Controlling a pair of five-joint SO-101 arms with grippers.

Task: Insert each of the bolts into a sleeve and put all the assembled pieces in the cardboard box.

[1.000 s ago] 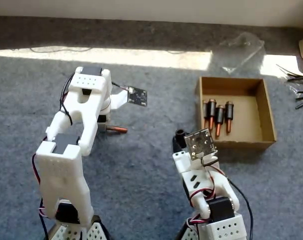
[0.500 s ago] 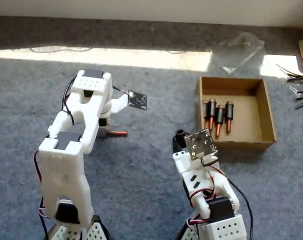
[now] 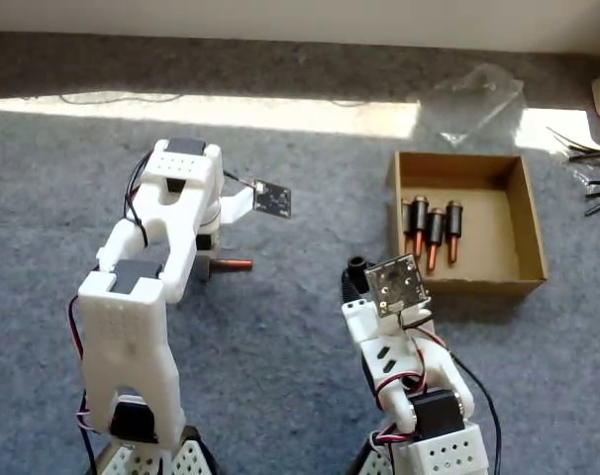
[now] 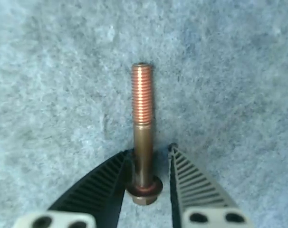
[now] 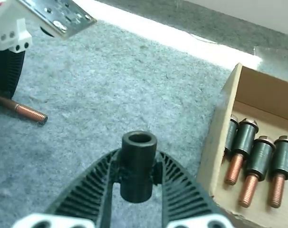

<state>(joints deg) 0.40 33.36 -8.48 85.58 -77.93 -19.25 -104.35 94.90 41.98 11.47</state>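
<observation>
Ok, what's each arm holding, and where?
Right end effector clamps the sleeve around its middle. Left end effector straddles the bolt near its head, a gap on one side, so not gripped.

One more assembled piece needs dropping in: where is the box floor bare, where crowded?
Bare: box floor between the four pieces and the right wall, and a strip along the far wall. Crowded: the left side, where they lie side by side.
</observation>
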